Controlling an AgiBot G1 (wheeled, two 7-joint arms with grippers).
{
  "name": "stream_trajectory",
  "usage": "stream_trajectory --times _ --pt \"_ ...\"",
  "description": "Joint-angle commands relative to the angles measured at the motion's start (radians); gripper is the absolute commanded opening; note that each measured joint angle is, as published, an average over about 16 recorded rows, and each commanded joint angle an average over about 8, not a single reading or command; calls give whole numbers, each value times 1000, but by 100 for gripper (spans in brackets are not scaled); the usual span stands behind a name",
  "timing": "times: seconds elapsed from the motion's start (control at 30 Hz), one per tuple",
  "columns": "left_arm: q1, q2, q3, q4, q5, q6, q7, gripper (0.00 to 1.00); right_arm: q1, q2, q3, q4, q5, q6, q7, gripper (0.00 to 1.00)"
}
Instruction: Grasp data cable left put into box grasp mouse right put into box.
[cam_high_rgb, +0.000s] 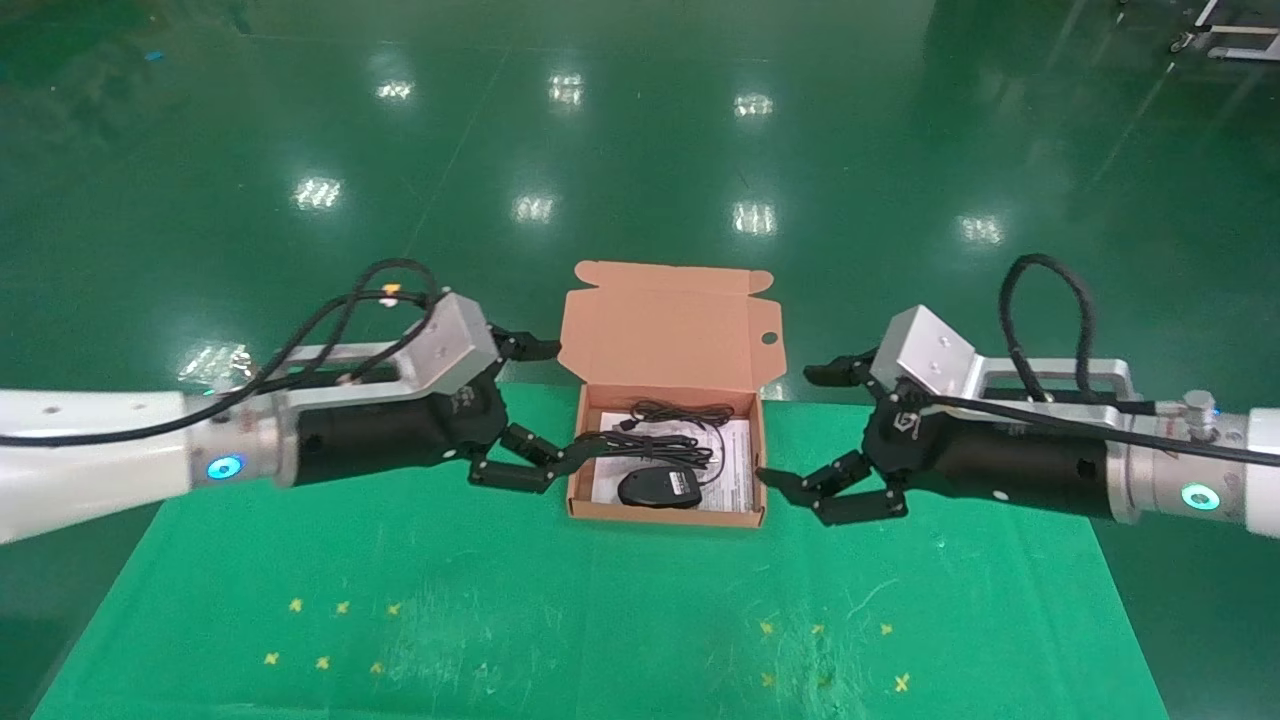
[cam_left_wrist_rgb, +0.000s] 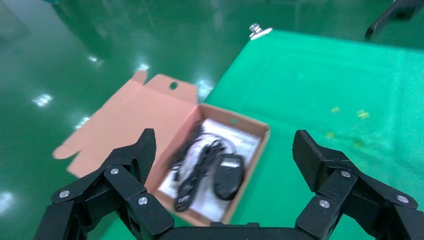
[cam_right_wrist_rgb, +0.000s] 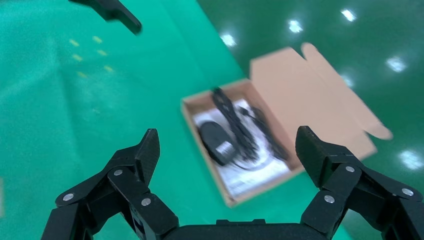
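Note:
The brown box (cam_high_rgb: 665, 513) stands open at the middle of the green mat's back edge, its lid (cam_high_rgb: 668, 325) tilted back. Inside, on a white sheet, lie the black mouse (cam_high_rgb: 660, 488) at the front and the coiled data cable (cam_high_rgb: 645, 446) behind it. My left gripper (cam_high_rgb: 565, 400) is open and empty, just left of the box. My right gripper (cam_high_rgb: 793, 427) is open and empty, just right of it. The left wrist view shows the box (cam_left_wrist_rgb: 250, 167), mouse (cam_left_wrist_rgb: 229, 176) and cable (cam_left_wrist_rgb: 197, 167) beyond the open left gripper (cam_left_wrist_rgb: 225, 142). The right wrist view shows the box (cam_right_wrist_rgb: 202, 150), mouse (cam_right_wrist_rgb: 215, 142) and cable (cam_right_wrist_rgb: 240, 127) beyond the open right gripper (cam_right_wrist_rgb: 227, 136).
The green mat (cam_high_rgb: 600, 620) carries yellow cross marks at the front left (cam_high_rgb: 330, 630) and front right (cam_high_rgb: 820, 650). Glossy green floor lies beyond the table's far edge. A cart (cam_high_rgb: 1230, 35) stands far off at the back right.

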Motion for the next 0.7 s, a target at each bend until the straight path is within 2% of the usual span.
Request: stream_trajectory --times 0.03,0.7 --pt "20 -21 -28 -20 -28 33 -8 100 -22 7 28 9 35 -30 -7 100" --pt "230 -230 -314 -225 -319 372 -90 100 -249 78 317 97 392 -336 -77 100"
